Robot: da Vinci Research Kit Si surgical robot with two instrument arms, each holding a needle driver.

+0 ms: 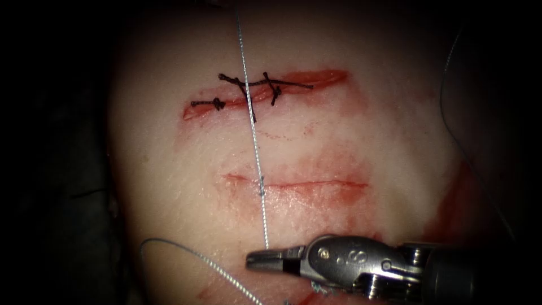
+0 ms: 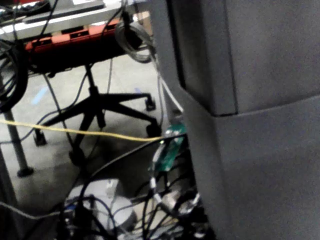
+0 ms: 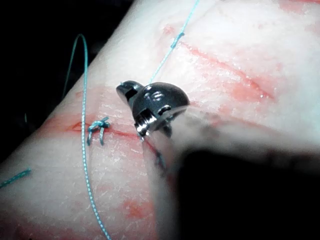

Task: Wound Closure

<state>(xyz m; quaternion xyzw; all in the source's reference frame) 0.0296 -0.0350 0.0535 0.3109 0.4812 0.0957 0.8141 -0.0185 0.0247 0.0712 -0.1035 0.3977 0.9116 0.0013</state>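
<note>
Right arm's steel needle driver [image 1: 257, 261] sits low centre of the endoscope frame, jaws closed on the pale blue thread [image 1: 255, 141], which runs straight up from its tip, across the lower red cut [image 1: 316, 183] in the pale tissue [image 1: 169, 169].

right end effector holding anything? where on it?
The right end effector, jaws shut, holds the thin pale blue thread where its taut run ends, below the lower cut in the tissue.
</note>
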